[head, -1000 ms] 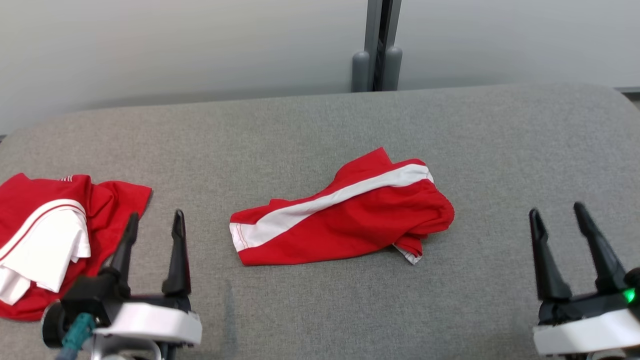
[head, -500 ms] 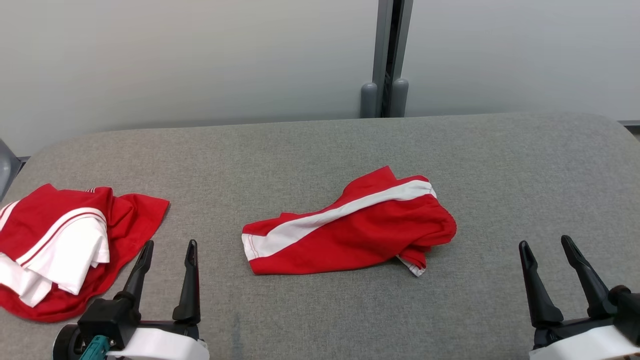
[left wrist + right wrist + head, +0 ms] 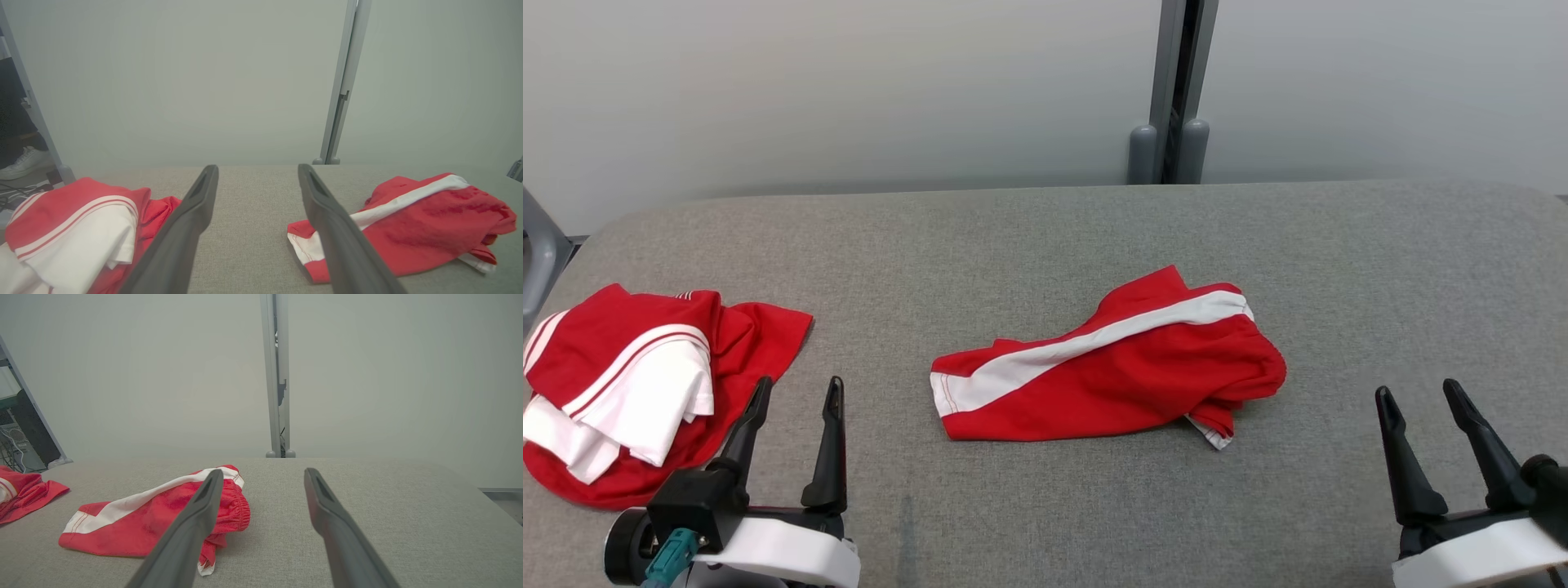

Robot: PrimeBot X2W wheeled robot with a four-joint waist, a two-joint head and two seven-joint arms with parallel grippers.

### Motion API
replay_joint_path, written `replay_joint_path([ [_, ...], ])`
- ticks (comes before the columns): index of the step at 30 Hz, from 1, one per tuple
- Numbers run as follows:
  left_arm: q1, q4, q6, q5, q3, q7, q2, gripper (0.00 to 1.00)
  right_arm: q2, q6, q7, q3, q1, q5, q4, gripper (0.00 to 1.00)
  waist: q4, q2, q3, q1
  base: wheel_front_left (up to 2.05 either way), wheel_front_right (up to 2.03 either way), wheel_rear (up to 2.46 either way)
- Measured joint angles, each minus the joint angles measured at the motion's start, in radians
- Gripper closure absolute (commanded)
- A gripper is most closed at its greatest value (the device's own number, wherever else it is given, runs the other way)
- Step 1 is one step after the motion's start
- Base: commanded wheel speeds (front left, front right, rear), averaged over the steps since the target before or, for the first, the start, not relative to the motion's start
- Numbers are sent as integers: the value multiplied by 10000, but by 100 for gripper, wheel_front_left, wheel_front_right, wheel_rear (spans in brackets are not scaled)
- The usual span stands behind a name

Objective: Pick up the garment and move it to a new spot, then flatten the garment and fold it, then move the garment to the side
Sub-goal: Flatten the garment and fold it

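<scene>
The red shorts [image 3: 1111,367] lie near the ctr of the grey fabric table [image 3: 1045,237], loosely crumpled and not flat. A white side stripe runs diagonally from the hem at the near-left end up to the gathered waistband at the far-right end, and a small white-edged corner sticks out under the right end. The left gripper [image 3: 799,384] is at the lower left of the head view, at the table's near side. Its two dark fingers point away from the robot and stand wide apart w/ nothing between them. It touches no cloth: the shorts are well to its right, and a second piece, a red-and-white shirt [image 3: 645,384], lies bunched just beside it on its left, near the table's left end. The right gripper [image 3: 1417,389] is at the lower right, also w/ fingers fully spread and empty, well apart from the shorts, which are to its left. In the right wrist view one of its fingers overlaps the waistband end of the shorts in the picture, but the head view shows bare table btw gripper and cloth, so there is no contact. Behind the table is a plain pale wall [image 3: 849,82] w/ a grey vertical post [image 3: 1176,90] standing on two rounded feet. In the left wrist view, past the table's left end, a person's white shoe [image 3: 24,162] is on the floor.
</scene>
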Motion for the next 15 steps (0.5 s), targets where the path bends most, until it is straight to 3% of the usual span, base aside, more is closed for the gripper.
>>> replay_joint_path([
  [8,-387,-33,-84,4,-203,-10,-82,0,-740,0,180,10,-1271,688,886,0,175,1,503,0,0,0,0],
  [15,-1186,161,-341,40,-585,-144,-343,0,-1964,0,337,1135,-3376,2025,2625,0,405,0,1443,0,0,0,0],
])
